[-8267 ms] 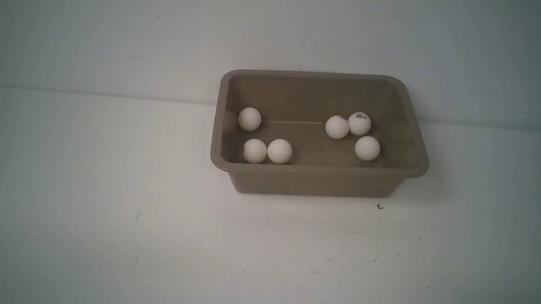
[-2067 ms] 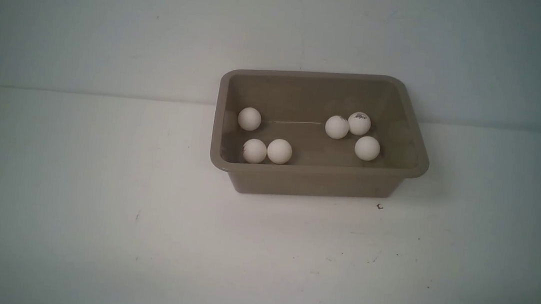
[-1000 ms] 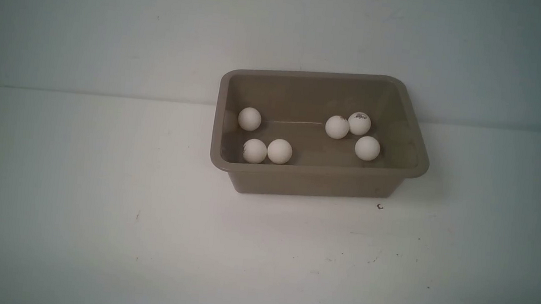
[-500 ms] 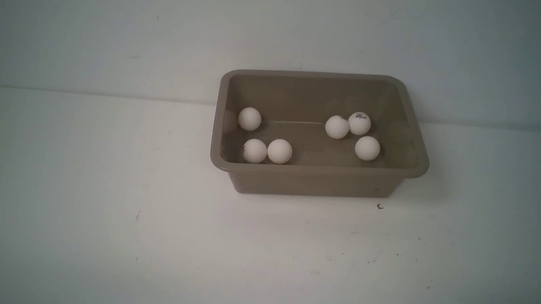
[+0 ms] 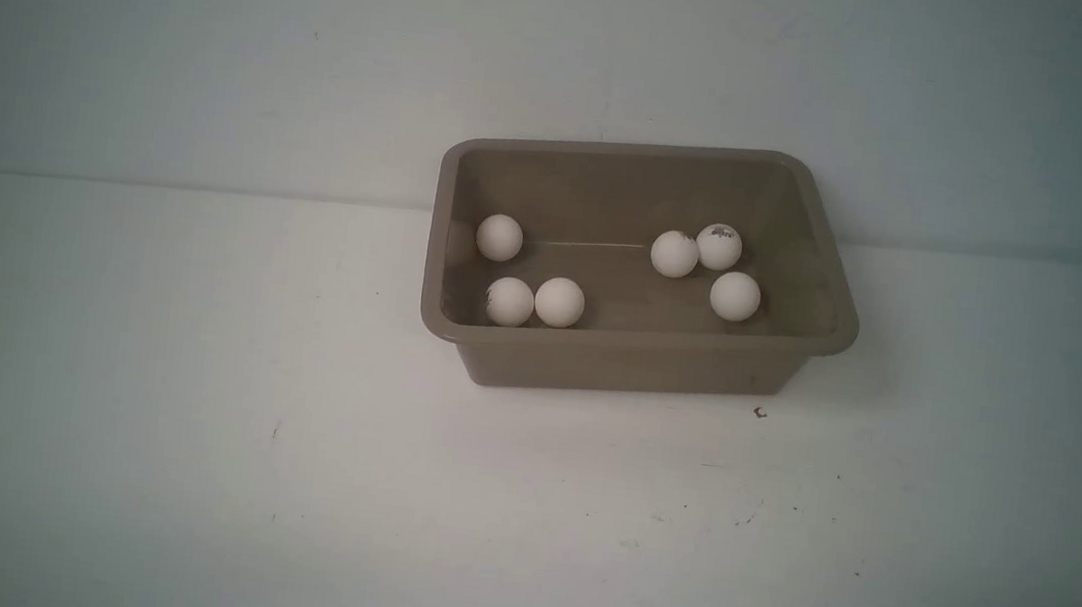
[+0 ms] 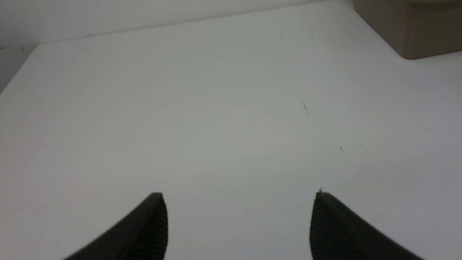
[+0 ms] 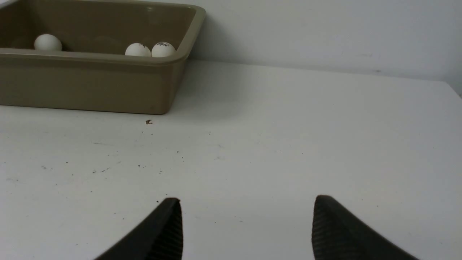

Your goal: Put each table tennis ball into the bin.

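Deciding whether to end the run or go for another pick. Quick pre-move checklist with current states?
1. All balls inside the bin: ok. Six table tennis balls lie on its floor in the front view.
2. No ball left on the table: ok in all three views; areas outside them cannot tell.
3. Left gripper empty: ok, jaws apart over bare table.
4. Right gripper empty: ok, jaws apart with nothing between them.
5. Arms clear of the bin: ok, no arm near it in the front view.
6. Bin upright and flat on the table: ok.
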Controlling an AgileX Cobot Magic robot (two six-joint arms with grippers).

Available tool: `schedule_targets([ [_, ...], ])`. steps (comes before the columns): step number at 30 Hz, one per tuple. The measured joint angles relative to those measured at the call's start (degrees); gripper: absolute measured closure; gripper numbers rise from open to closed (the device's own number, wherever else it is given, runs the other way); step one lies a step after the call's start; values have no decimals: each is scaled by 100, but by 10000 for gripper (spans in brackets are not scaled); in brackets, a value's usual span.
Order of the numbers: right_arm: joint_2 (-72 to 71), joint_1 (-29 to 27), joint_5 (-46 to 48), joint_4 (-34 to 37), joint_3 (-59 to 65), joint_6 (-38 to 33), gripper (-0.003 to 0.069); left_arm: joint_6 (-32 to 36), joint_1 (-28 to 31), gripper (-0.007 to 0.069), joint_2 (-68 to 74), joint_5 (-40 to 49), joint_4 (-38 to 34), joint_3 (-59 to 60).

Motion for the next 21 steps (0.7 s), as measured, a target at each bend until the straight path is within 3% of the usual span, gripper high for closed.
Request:
schedule_targets([
  [21,0,0,0,0,0,0,216,0,0,146,0,0,0,0],
])
